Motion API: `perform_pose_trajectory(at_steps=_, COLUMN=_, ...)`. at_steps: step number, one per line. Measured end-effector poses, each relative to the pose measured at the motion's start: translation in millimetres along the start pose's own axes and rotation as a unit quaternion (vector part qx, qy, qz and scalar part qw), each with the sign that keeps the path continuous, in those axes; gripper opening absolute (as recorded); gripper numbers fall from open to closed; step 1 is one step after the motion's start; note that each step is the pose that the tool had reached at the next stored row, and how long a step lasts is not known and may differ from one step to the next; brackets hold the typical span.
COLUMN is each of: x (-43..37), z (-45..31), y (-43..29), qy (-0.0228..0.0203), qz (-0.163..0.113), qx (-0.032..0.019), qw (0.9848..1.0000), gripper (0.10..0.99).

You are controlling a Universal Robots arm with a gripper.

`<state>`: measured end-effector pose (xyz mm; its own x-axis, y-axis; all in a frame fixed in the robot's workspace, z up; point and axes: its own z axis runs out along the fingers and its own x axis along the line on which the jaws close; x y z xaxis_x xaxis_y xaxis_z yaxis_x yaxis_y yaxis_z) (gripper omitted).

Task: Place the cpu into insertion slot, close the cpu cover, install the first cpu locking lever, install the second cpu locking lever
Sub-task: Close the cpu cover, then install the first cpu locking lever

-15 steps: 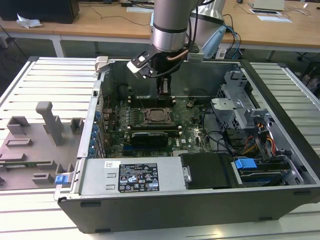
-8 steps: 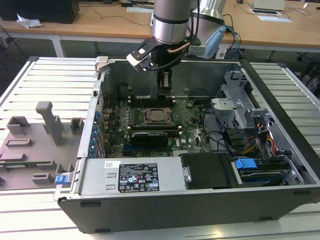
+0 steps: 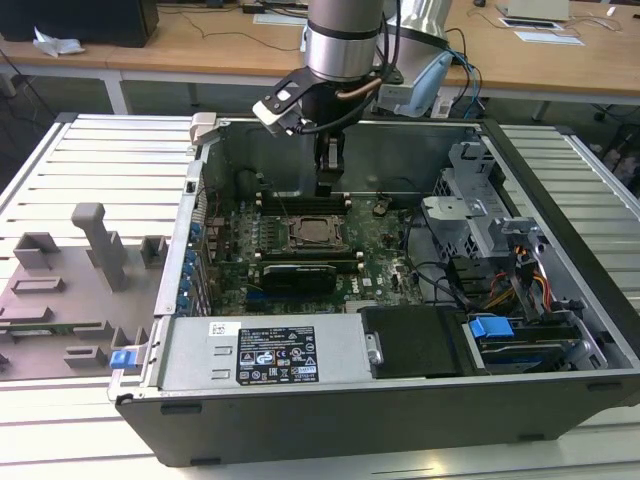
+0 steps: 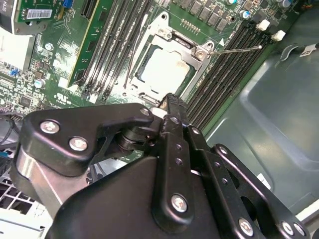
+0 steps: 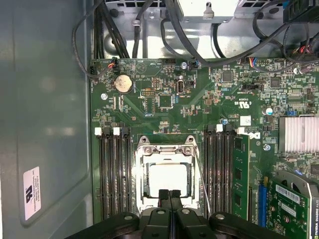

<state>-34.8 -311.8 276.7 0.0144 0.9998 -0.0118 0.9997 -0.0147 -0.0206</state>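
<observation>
The cpu (image 5: 168,179), a small square chip with a pale, brightly lit metal top, lies flat in the insertion slot (image 3: 294,234) at the centre of the exterior view. The cpu cover (image 5: 164,149), a silver-grey metal frame, lies down flat around it, and the chip shows through its square window. One thin wire locking lever (image 4: 237,49) angles out from a socket corner over the long black slots. A second wire lever (image 4: 130,62) runs along the opposite side.

Bright, even light, with glare whitening the cpu (image 5: 168,178) (image 4: 164,69) in both wrist views.
</observation>
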Motion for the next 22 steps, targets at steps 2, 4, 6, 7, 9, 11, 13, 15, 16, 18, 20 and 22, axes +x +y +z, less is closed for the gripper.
perform_pose_trajectory(at_steps=2, x=0.0, z=-0.1, y=0.0, qy=0.0000, qz=0.000, qx=0.0000, qw=1.0000, gripper=0.106)
perform_pose_trajectory(at_steps=4, x=0.0, z=-0.2, y=0.0, qy=0.0000, qz=0.000, qx=0.0000, qw=1.0000, gripper=0.106)
perform_pose_trajectory(at_steps=6, x=0.0, z=-0.2, y=0.0, qy=0.0000, qz=0.000, qx=0.0000, qw=1.0000, gripper=0.106)
perform_pose_trajectory(at_steps=7, x=0.0, z=-0.3, y=0.0, qy=0.0000, qz=0.000, qx=0.0000, qw=1.0000, gripper=0.106)
perform_pose_trajectory(at_steps=9, x=0.0, z=-0.3, y=0.0, qy=-0.0002, qz=-0.010, qx=-0.0001, qw=1.0000, gripper=0.106)
perform_pose_trajectory(at_steps=11, x=0.0, z=-0.3, y=0.0, qy=-0.0005, qz=-0.020, qx=-0.0002, qw=0.9998, gripper=0.106)
perform_pose_trajectory(at_steps=13, x=0.0, z=-0.3, y=0.0, qy=-0.0007, qz=-0.031, qx=-0.0003, qw=0.9995, gripper=0.106)
perform_pose_trajectory(at_steps=15, x=0.0, z=-0.3, y=0.0, qy=-0.0014, qz=-0.067, qx=-0.0008, qw=0.9977, gripper=0.106)
perform_pose_trajectory(at_steps=16, x=0.0, z=-0.2, y=0.0, qy=-0.0017, qz=-0.082, qx=-0.0010, qw=0.9966, gripper=0.106)
perform_pose_trajectory(at_steps=18, x=0.0, z=-0.3, y=0.0, qy=-0.0020, qz=-0.093, qx=-0.0011, qw=0.9956, gripper=0.106)
perform_pose_trajectory(at_steps=20, x=0.0, z=-0.3, y=0.0, qy=-0.0021, qz=-0.101, qx=-0.0012, qw=0.9949, gripper=0.106)
perform_pose_trajectory(at_steps=22, x=0.0, z=-0.3, y=0.0, qy=-0.0023, qz=-0.110, qx=-0.0013, qw=0.9939, gripper=0.106)
